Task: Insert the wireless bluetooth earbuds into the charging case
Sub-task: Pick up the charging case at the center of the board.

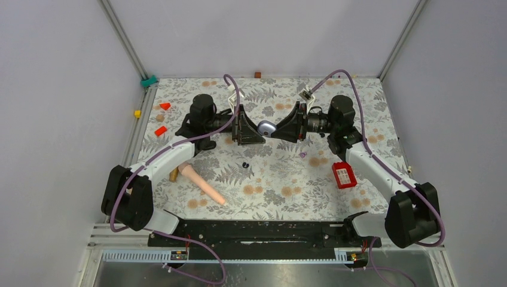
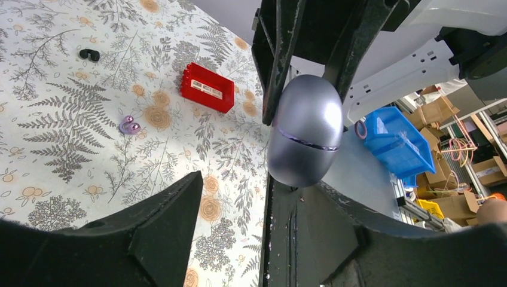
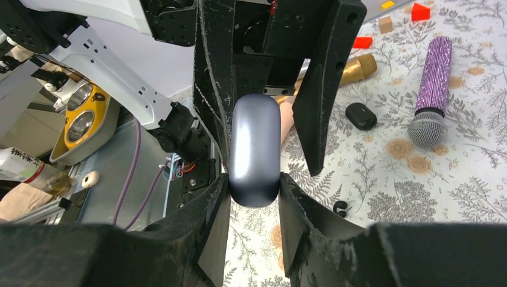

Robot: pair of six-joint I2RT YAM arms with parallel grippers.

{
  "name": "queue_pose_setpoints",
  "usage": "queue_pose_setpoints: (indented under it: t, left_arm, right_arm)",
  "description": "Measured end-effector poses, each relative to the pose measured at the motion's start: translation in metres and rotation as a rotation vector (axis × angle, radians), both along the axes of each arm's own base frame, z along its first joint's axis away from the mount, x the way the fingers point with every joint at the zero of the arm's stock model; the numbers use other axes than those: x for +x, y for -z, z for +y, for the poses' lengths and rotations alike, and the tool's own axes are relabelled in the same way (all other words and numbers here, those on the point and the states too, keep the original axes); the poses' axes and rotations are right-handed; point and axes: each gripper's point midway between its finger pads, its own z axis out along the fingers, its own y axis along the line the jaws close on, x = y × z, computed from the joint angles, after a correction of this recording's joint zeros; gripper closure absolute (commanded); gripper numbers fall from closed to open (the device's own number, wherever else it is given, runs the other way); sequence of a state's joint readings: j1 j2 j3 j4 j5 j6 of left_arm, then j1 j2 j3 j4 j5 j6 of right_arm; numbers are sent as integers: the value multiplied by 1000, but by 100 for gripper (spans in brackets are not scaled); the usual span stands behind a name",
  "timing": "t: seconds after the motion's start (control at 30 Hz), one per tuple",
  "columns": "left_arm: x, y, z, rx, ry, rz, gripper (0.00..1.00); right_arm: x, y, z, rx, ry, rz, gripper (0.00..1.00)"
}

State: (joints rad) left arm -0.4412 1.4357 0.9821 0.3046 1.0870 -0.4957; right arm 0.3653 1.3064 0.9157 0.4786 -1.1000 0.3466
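Note:
A silvery-purple oval charging case [image 1: 266, 127] hangs closed above the middle of the table. My right gripper [image 3: 254, 182] is shut on it, a finger pressed on each side of the case [image 3: 256, 149]. My left gripper [image 2: 234, 179] faces it and stands open: one finger lies beside the case [image 2: 305, 134], the other is well apart from it. A pair of black earbuds [image 1: 245, 164] lies on the cloth below, and they also show in the right wrist view [image 2: 89, 54] [image 3: 341, 207]. A purple pair [image 1: 302, 154] [image 2: 130, 125] lies further right.
A red box [image 1: 344, 174] sits by the right arm. A pink microphone [image 1: 203, 184] and a gold one [image 1: 174, 174] lie at the front left. A glittery purple microphone [image 3: 431, 89] and a small black oval case [image 3: 361, 115] lie under the left arm. Red blocks [image 1: 160, 130] sit far left.

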Motion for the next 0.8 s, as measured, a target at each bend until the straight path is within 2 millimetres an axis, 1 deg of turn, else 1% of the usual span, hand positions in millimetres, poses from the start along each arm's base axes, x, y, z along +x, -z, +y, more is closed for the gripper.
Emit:
queue_pose_setpoints:
  t: [0.27, 0.37, 0.5, 0.57, 0.7, 0.8]
  left_arm:
    - [-12, 4, -5, 14, 51, -13, 50]
    - [-16, 3, -7, 13, 70, -22, 57]
    - [-17, 4, -7, 18, 76, -19, 62]
    - [-17, 5, -6, 19, 77, -19, 61]
    - [-18, 6, -6, 25, 80, -15, 49]
    - [-18, 5, -6, 23, 80, -21, 47]
  right_arm:
    - [1, 15, 2, -21, -20, 55, 79]
    - [4, 21, 3, -27, -22, 78, 79]
    - [1, 23, 3, -28, -43, 88, 79]
    - [-1, 23, 3, -30, -51, 88, 79]
    - [-3, 29, 2, -49, -63, 90, 79]
    - [-6, 37, 0, -71, -68, 106, 79]
